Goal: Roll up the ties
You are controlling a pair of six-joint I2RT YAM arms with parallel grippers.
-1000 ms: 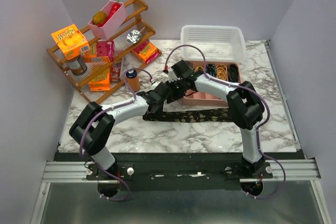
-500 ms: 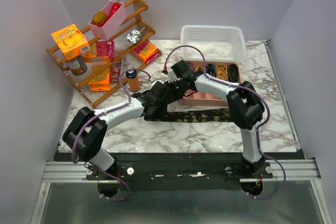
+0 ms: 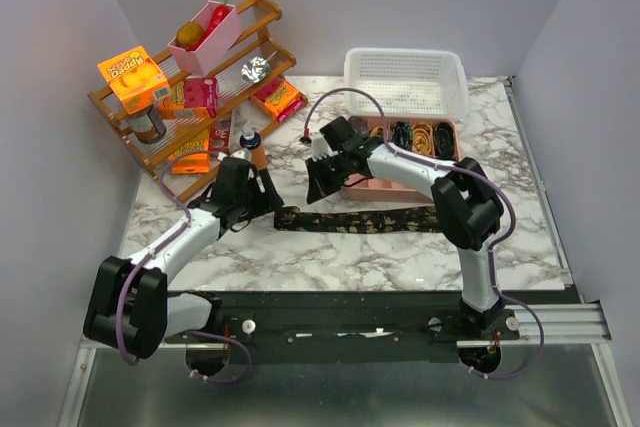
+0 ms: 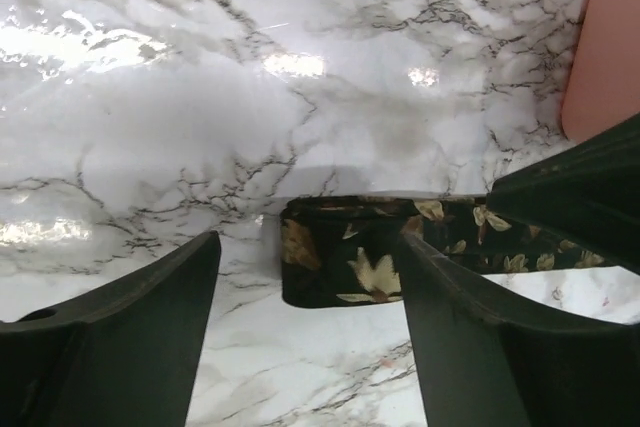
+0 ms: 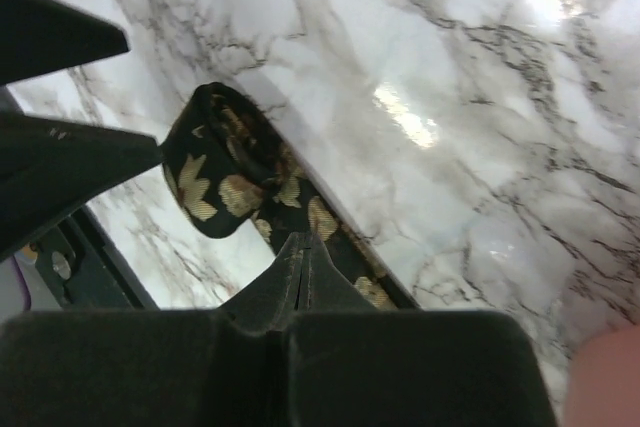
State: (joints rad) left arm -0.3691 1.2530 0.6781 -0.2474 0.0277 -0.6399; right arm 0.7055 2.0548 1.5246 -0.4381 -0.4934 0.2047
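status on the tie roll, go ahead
Left gripper open, facing the tie, its end folded over. Right gripper shut above it. Pink tray close by.

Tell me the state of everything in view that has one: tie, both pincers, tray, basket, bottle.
tie: flat on the table, left end folded over, not yet rolled.
left pincer: open, empty, facing the tie's folded end.
right pincer: shut, nothing gripped, over the tie.
pink tray: rolled ties in its compartments.
white basket: upright, empty.
bottle: upright, capped.
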